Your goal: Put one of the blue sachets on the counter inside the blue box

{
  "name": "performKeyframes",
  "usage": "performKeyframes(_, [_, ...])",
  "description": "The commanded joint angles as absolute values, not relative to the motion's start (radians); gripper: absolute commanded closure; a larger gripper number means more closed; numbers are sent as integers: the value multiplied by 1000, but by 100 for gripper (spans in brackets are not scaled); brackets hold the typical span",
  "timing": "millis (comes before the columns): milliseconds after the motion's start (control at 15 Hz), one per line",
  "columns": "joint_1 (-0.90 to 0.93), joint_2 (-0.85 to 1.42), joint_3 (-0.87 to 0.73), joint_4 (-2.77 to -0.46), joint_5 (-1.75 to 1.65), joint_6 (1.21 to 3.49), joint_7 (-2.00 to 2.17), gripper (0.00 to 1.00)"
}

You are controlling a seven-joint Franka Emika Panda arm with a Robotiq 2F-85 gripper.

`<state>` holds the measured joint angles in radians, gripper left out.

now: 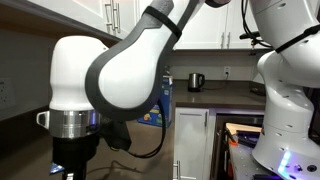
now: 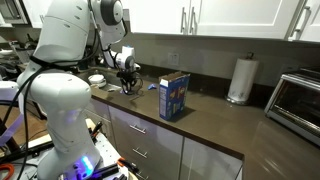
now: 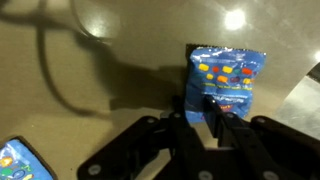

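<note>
In the wrist view my gripper is partly open at the near edge of a blue sachet with coloured marks, just over the dark counter. A second blue sachet lies at the lower left corner. In an exterior view the gripper is low over the counter, to the left of the upright blue box. In the exterior view that the arm mostly fills, only a bit of the blue box shows behind the arm, and the gripper shows at the lower left.
A white paper-towel roll stands by the wall beyond the box. A toaster oven sits at the far right. A bowl lies behind the gripper. A dark kettle stands on the back counter.
</note>
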<state>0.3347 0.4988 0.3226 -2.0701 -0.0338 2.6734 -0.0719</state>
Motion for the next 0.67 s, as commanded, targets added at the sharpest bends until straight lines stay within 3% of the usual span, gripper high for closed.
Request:
performKeyframes(0, [336,497,328,-2063,-29,2624,-86,41])
performKeyframes(200, [331,506,337,-2061,-18,2602,-94,22])
performKeyframes(267, [332,509,338,-2062,-18,2598,-94,22])
performKeyframes(400, [332,509,342,-2064,-16,2592,-95,37])
performKeyframes(467, [334,507,343,-2066,-18,2592,-93,3])
performKeyframes(533, [335,503,342,-2068,-20,2593,-91,5])
performKeyframes(600, [336,499,343,-2070,-21,2589,-90,0])
